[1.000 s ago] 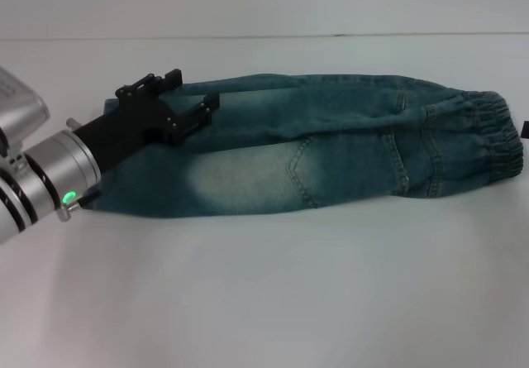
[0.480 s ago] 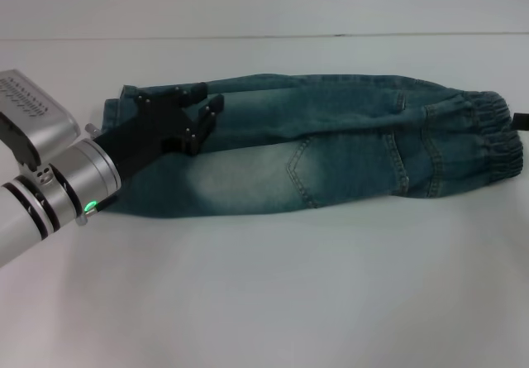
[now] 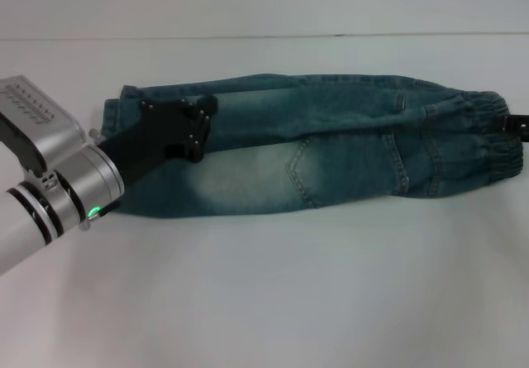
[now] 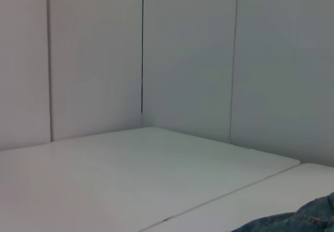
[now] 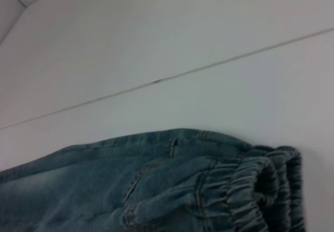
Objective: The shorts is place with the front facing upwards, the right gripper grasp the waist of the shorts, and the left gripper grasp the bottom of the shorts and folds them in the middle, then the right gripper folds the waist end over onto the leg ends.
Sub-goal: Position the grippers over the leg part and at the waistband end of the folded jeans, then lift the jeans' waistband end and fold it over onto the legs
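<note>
Head view shows the shorts (image 3: 331,146) folded lengthwise on the white table (image 3: 273,293), waistband at the robot's right, the leg ends (image 3: 116,116) at its left. The left gripper (image 3: 198,118) sits over the leg ends, fingers nearly shut and holding nothing. The right gripper (image 3: 517,126) barely shows beside the waistband; whether it is clenched cannot be told.

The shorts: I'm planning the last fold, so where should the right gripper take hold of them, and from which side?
Probably the ruched elastic waistband at the robot's right end of the shorts, coming in from the right. They lie folded lengthwise, and the bunched waist offers a thick edge to pinch. The right gripper barely shows there; the left gripper is over the leg ends.
</note>
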Tool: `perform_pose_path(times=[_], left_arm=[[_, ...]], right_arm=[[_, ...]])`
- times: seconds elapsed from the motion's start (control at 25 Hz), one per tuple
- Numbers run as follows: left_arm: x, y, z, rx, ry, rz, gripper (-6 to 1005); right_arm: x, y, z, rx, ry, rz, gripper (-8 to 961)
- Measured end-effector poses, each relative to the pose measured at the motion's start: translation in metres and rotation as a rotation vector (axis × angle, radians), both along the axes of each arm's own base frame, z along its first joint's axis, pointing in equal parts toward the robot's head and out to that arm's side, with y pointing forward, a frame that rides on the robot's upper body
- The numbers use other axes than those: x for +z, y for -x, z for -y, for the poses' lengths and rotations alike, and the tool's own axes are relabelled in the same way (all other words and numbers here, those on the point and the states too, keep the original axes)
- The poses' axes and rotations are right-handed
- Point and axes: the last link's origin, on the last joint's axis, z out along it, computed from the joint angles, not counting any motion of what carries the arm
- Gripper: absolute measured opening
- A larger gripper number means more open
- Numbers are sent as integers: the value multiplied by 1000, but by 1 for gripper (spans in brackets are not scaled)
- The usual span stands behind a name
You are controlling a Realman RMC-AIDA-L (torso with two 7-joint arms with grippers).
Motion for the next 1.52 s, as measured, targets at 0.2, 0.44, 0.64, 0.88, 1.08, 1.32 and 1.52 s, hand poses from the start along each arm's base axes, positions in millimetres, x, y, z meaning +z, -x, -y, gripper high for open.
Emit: perform_pose_path(times=[0.2, 0.44, 0.64, 0.88, 1.08, 1.32, 1.52], left_arm=[[-2, 0, 1, -4, 1, -6, 31], [-2, 0, 1, -5, 2, -7, 35], [-2, 1, 2, -4, 4, -9, 39], [-2, 1, 2, -8, -3, -14, 43], [-2, 0, 0, -11, -5, -13, 46], [-8, -5, -4, -6, 8, -23, 50], [-21, -8, -6, -3, -10, -67, 53]], right_arm=[[-9, 4, -2, 21, 28, 25, 810], [-17, 9, -3, 74, 53, 64, 626], [-18, 11, -3, 98, 62, 66, 425], [-17, 16, -4, 107, 60, 53, 150], [-16, 18, -3, 120, 55, 52, 73], [-12, 18, 3, 124, 49, 16, 57], [2, 27, 7, 161, 38, -27, 57]])
